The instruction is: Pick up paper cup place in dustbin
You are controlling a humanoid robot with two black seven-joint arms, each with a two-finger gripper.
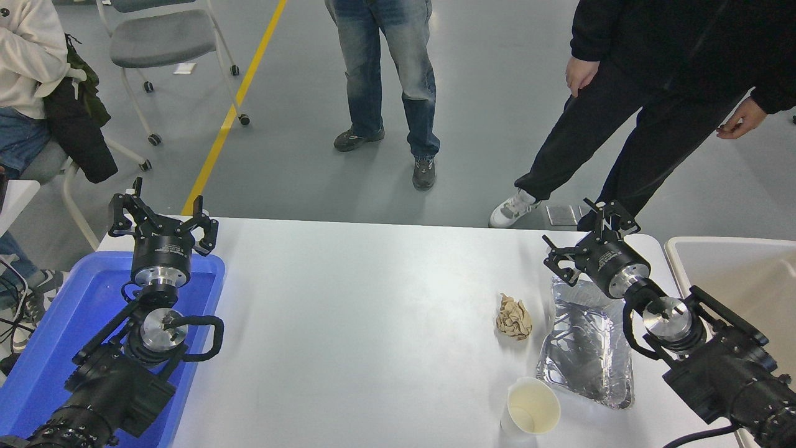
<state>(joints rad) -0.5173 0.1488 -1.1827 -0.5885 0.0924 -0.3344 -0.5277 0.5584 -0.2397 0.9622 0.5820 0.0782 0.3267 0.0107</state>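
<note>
Reading of print: small pale lettering shows on the black body of each tool, too small to make out; no other label is legible.

Containers: small white paper cup (530, 407) with cream inside stands upright near the front edge of the white worktop (373, 298), mouth open, nothing visible in it. It sits just beside the near-left corner of the crumpled silver foil tray (587, 348), which lies flat on the worktop; nothing solid can be made out in the tray. Tan wad of crumpled paper (513, 317) lies left of the tray, apart from the cup. Large beige-cream dustbin (734, 274) with thick off-white rim stands at the right end of the worktop, partly cut off by the frame; its visible inside looks bare. Blue plastic tray (56, 330) lies at the left end under the left arm.

Left tool (163, 211): fingers spread wide, holding nothing, above the far end of the blue tray.

Right tool (581, 239): fingers spread wide, holding nothing, above the far end of the foil tray, well apart from the cup.

Two people stand on the grey floor beyond the worktop; a third sits at upper left.
</note>
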